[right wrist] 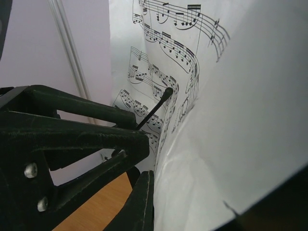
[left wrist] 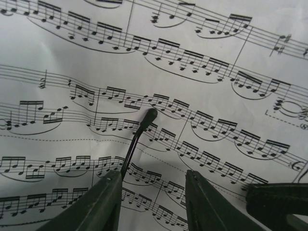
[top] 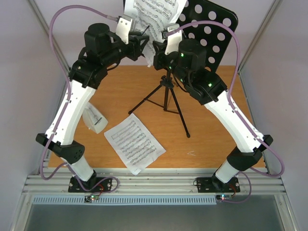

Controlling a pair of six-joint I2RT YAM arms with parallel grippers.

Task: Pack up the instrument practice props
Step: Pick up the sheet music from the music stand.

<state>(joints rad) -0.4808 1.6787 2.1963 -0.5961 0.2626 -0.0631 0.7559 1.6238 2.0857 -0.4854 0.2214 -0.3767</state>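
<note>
right gripper (right wrist: 147, 166) pinches the sheet-music page (top: 154, 14) on the music stand (top: 211, 29), left gripper (left wrist: 153, 175) fingers spread beside the wire retainer (left wrist: 137, 139); closing there may snag the wire and tear the page

The music stand (top: 208, 22) is black, its desk dotted with rows of round holes. The sheet-music page (top: 134, 143) near the tabletop's front edge is white with black staves and notes, and so is the page on the stand (top: 155, 12). The metronome (top: 94, 119) by the left edge is white under a clear cover. The tabletop (top: 216, 139) is orange-brown.
</note>
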